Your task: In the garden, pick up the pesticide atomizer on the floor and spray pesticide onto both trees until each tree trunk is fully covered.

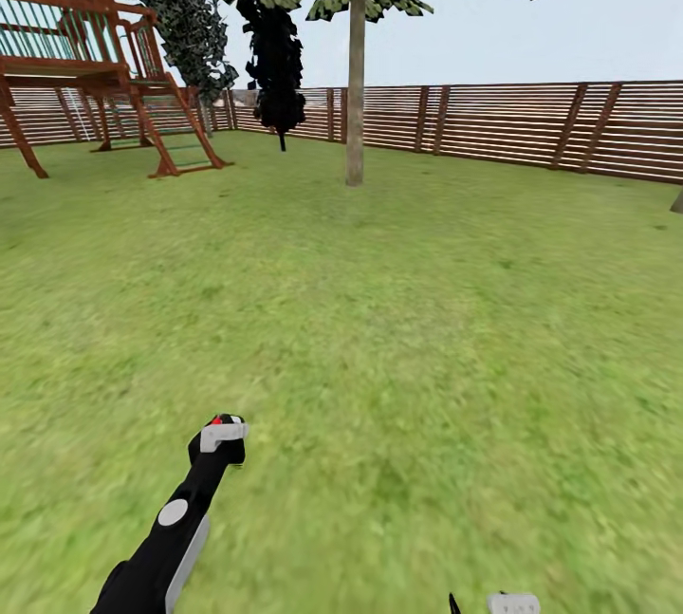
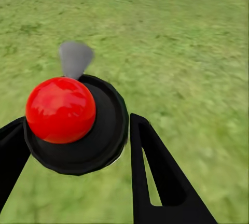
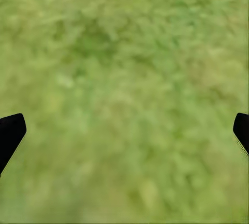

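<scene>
Now we see our left claw [image 1: 221, 434], low and left of centre in the head view, closed on the small dark pesticide atomizer [image 2: 78, 125] with its bright red ball top, held between the black fingers [image 2: 155, 177] above the green grass lawn [image 1: 427, 329]. Our right claw [image 3: 124, 130] hangs open over grass. A slim pale-trunked tree [image 1: 356, 73] stands before the brown slatted wooden fence [image 1: 531, 125], upper centre.
</scene>
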